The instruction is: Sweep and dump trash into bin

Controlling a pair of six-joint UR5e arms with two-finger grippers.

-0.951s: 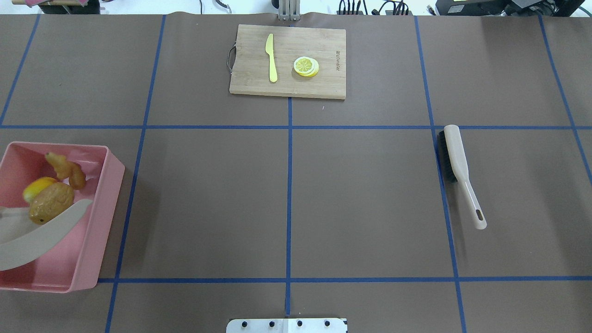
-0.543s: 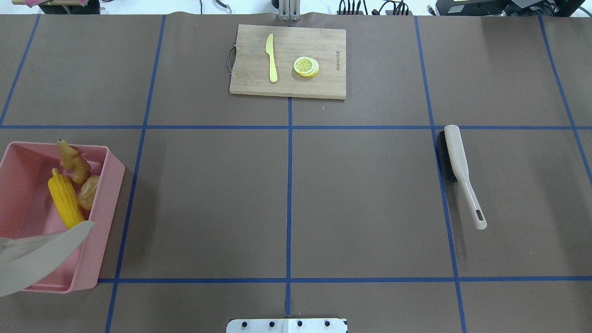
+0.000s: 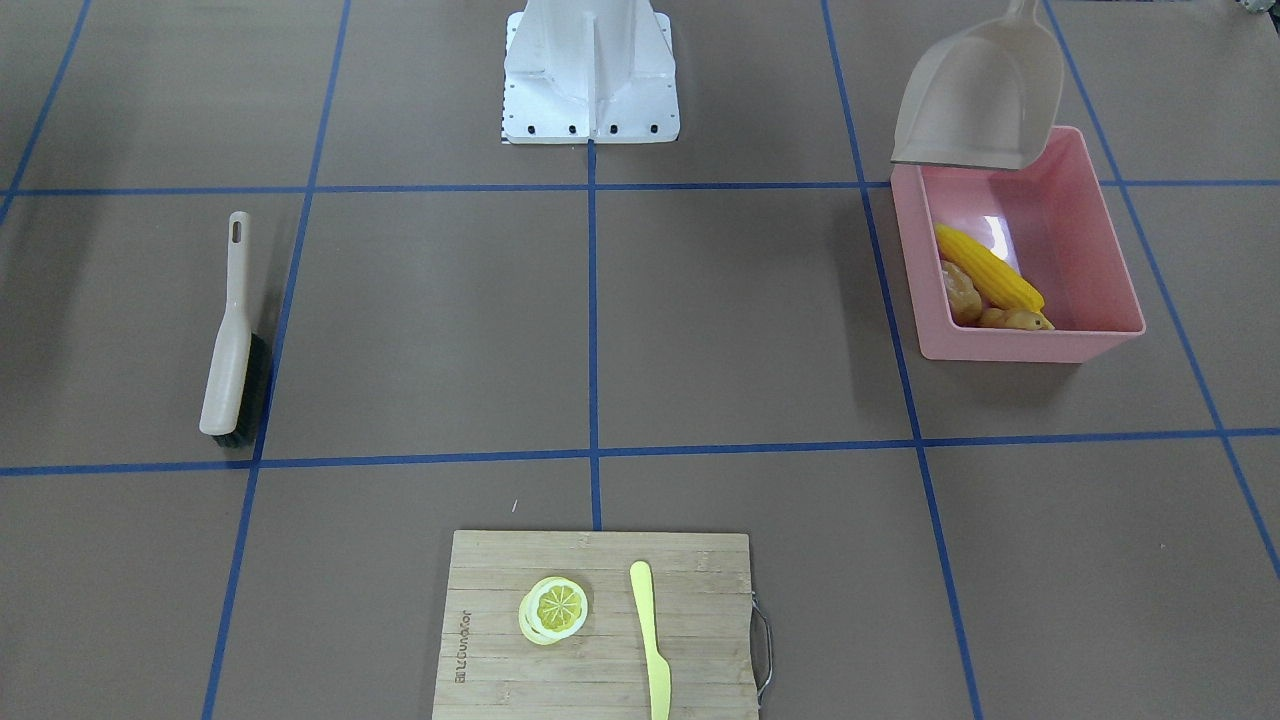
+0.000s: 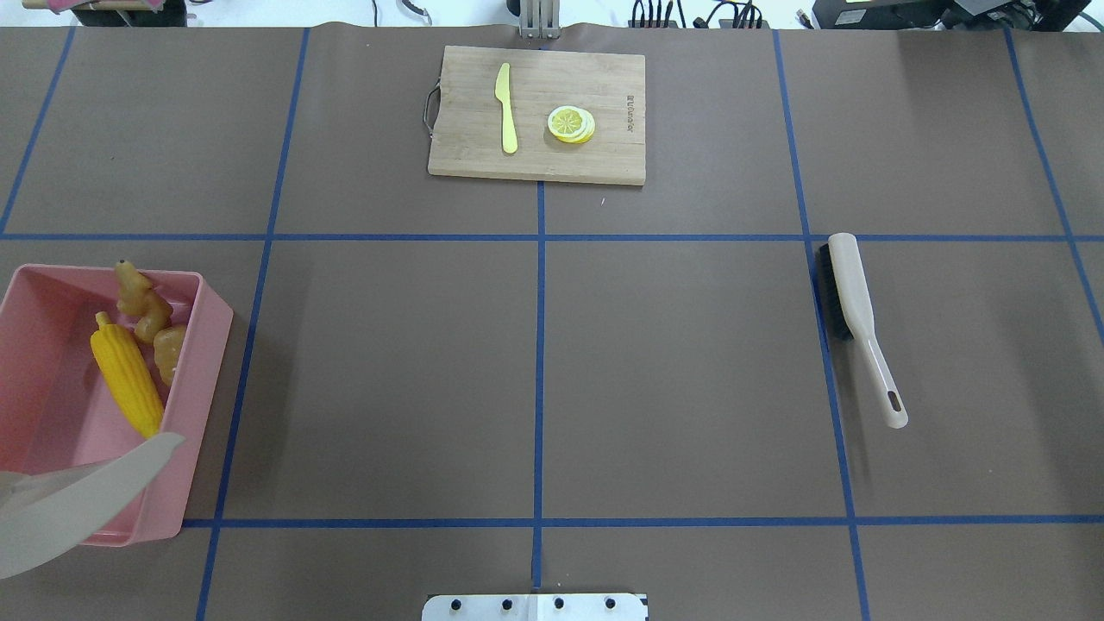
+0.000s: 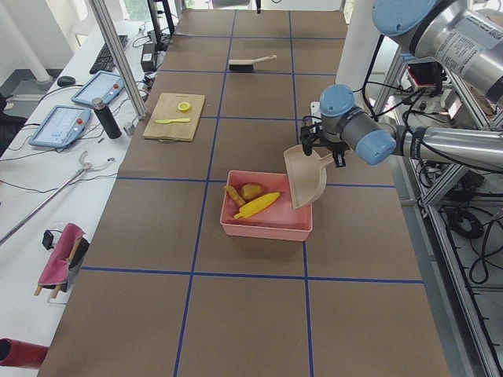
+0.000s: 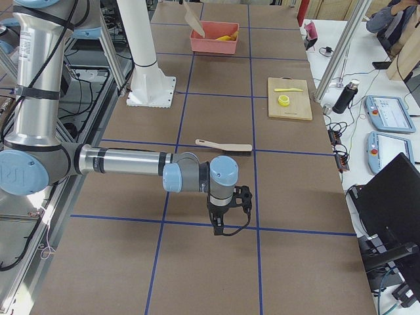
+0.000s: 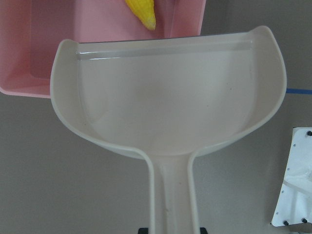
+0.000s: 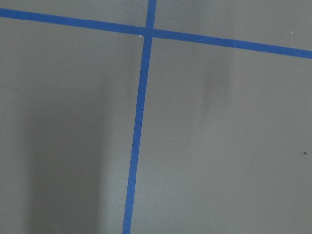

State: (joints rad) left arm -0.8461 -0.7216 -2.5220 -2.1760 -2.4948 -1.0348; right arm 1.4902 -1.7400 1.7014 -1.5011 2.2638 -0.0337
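Note:
The pink bin (image 4: pixel 207 345) stands at the table's left, at the right in the front view (image 3: pixel 1030 345). In it lie the yellow corn cob (image 4: pixel 128 375), the brown potato (image 4: pixel 170 349) and the tan ginger root (image 4: pixel 141 302), against its right wall. My left gripper (image 7: pixel 171 229) is shut on the handle of the beige dustpan (image 4: pixel 69 500). It holds the pan tilted and empty over the bin's near end (image 3: pixel 985 95). My right gripper (image 6: pixel 223 220) hangs low over bare table at the right. It is open.
A beige brush (image 4: pixel 858 319) lies on the table's right part. A wooden cutting board (image 4: pixel 466 147) at the far middle carries a pale yellow knife (image 4: pixel 506 108) and lemon slices (image 4: pixel 571 123). A white post's foot stands at the near middle edge.
The corn, potato and ginger slid off the dustpan and came to rest in the bin. The dustpan drew back toward the bin's near end. The brush and board have not moved.

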